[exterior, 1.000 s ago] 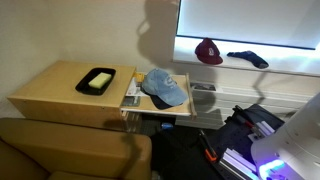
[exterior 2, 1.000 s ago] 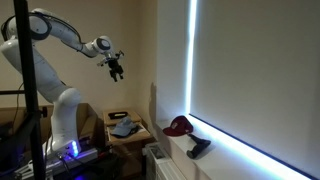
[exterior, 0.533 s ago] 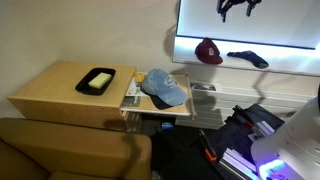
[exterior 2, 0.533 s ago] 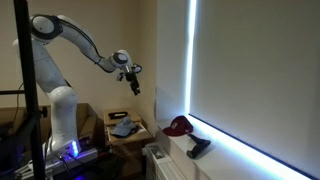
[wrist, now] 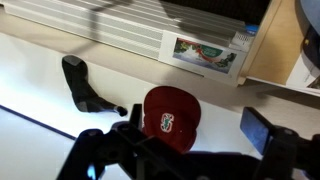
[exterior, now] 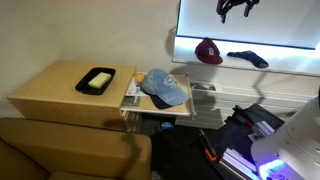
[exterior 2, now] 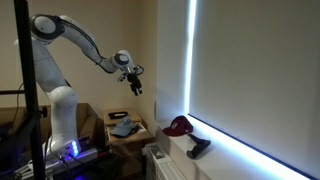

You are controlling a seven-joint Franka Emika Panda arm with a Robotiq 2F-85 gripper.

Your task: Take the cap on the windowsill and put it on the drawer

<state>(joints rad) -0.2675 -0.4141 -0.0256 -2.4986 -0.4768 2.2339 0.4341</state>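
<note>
The maroon cap (exterior: 208,51) lies on the white windowsill (exterior: 285,62), also seen in an exterior view (exterior 2: 180,126). In the wrist view the cap (wrist: 170,115) sits right below my open, empty gripper (wrist: 178,138), brim toward the radiator, with a finger on each side. In both exterior views my gripper (exterior: 237,8) (exterior 2: 136,83) hangs in the air well above the sill, apart from the cap. The narrow light-wood drawer (exterior: 152,109) stands below and carries a light blue cap (exterior: 165,87).
A dark navy sock (exterior: 247,58) (wrist: 85,88) lies on the sill beside the maroon one. A wider light-wood cabinet (exterior: 50,92) holds a black tray (exterior: 98,80). A sofa (exterior: 60,150) fills the front. A radiator grille (wrist: 130,25) runs below the sill.
My arm has swung from near the wall out toward the window and lowered, bringing the gripper above the sill. In the last half second it barely moved. The caps have not moved.
</note>
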